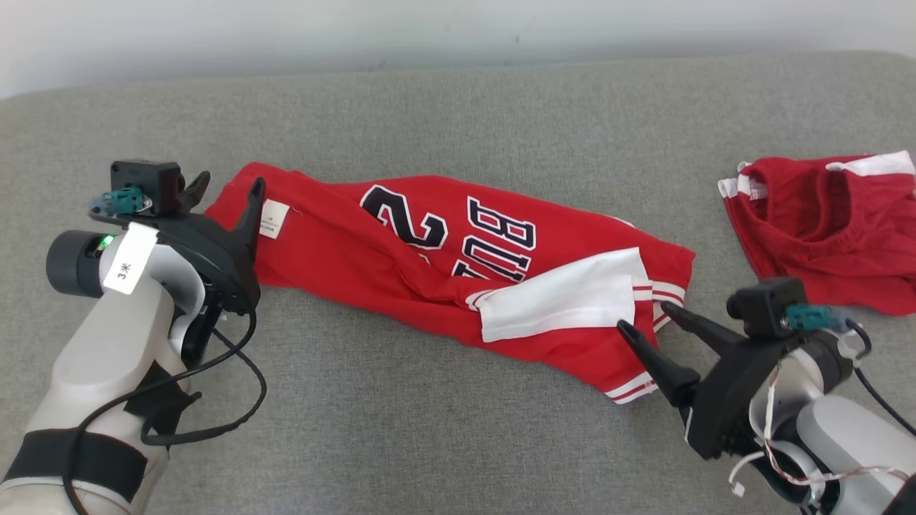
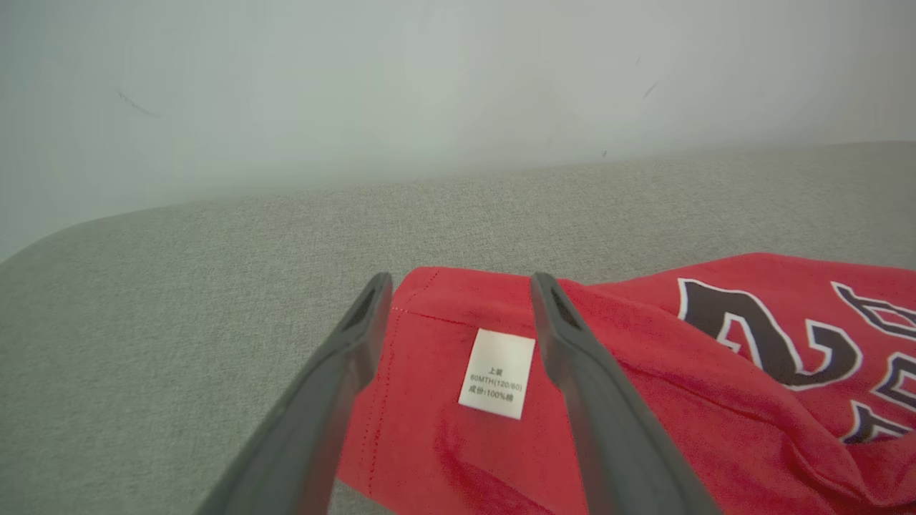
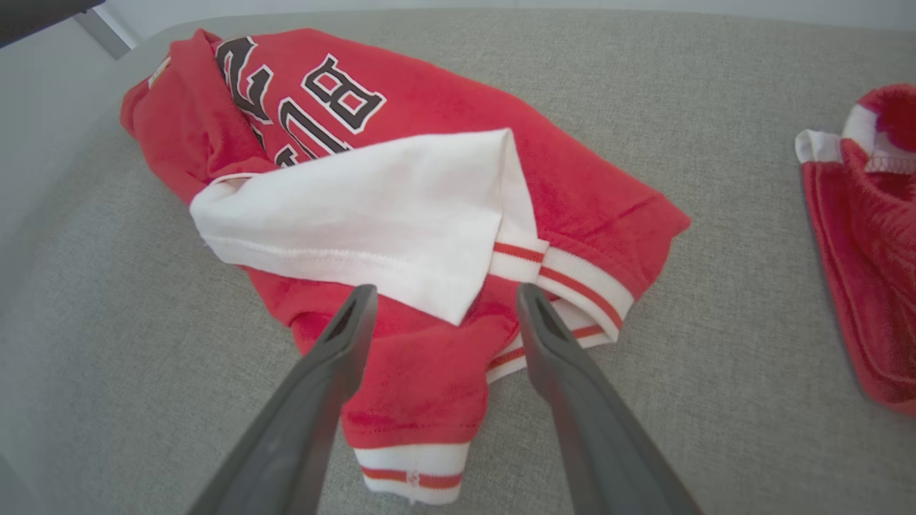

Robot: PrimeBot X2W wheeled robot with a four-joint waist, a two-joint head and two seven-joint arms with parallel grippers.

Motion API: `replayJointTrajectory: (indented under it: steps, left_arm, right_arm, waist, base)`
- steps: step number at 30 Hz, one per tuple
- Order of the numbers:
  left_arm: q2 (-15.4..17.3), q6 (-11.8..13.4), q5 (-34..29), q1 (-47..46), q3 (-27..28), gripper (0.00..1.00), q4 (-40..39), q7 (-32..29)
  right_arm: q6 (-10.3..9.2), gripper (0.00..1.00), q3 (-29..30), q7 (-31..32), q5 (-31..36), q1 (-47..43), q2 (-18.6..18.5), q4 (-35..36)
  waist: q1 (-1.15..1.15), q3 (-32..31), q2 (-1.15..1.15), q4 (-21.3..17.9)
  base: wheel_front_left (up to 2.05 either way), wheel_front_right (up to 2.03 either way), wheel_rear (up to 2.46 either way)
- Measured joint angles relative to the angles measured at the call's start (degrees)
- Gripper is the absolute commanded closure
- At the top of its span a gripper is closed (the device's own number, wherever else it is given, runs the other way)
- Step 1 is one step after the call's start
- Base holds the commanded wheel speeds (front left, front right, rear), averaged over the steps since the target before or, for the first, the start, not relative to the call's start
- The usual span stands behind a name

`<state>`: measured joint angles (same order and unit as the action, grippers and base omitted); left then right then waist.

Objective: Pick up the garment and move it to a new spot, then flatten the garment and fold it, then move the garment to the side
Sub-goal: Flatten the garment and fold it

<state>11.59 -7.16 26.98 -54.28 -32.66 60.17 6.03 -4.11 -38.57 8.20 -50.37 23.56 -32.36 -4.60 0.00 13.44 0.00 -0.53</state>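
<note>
Jersey (image 1: 343, 243) x1 btwn L gripper (image 1: 230, 180) & R gripper (image 1: 644, 316), both spread; 2nd garment (image 1: 823, 243) apart.

Light: bright, even, diffuse.
Shadows: faint and soft under the garment (image 1: 401, 279) edges.
Focus: head view crisp; wrist views softer close up.
Edges: wrist views bow outward.
</note>
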Motion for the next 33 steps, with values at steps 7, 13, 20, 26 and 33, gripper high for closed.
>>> replayJointTrajectory:
  steps: [7, 13, 20, 26, 33]
  left_arm:
    - [0.5, 0.0, -0.6, -0.3, -1.2, 0.00, 1.2, -1.0]
    - [0.8, 0.0, -1.3, -1.5, -1.8, 0.00, 2.1, -1.3]
    - [1.2, 0.1, -1.7, -3.8, -1.6, 0.00, 3.7, -2.0]
    - [1.8, 0.1, -1.6, -5.3, -1.3, 0.00, 5.6, -2.5]
    - [1.8, 0.6, -1.7, -7.3, -1.3, 1.00, 7.7, -3.2]
  right_arm:
    - [-0.87, 0.00, -0.4, 1.4, 1.4, 3.3, 1.6, -0.9]
    - [-1.03, 0.00, -0.8, 1.9, 2.0, 4.1, 2.4, -1.6]
    - [-1.47, 0.00, -1.3, 2.4, 2.3, 5.0, 3.4, -2.3]
    - [-1.51, 0.08, -1.7, 2.5, 2.7, 5.8, 4.4, -2.5]
    - [-1.42, 1.00, -2.0, 2.3, 2.9, 7.4, 5.9, -2.9]
  waist:
    - [0.00, 2.4, 0.00, -0.6]
    - [0.00, 4.0, 0.00, -1.3]
    - [0.00, 6.1, 0.00, -2.3]
    - [0.00, 7.7, 0.00, -3.3]
    - [0.01, 9.2, 0.00, -3.1]
  base:
    - [0.00, 0.00, 0.00]
    - [0.00, 0.00, 0.00]
    - [0.00, 0.00, 0.00]
    - [0.00, 0.00, 0.00]
    - [0.00, 0.00, 0.00]
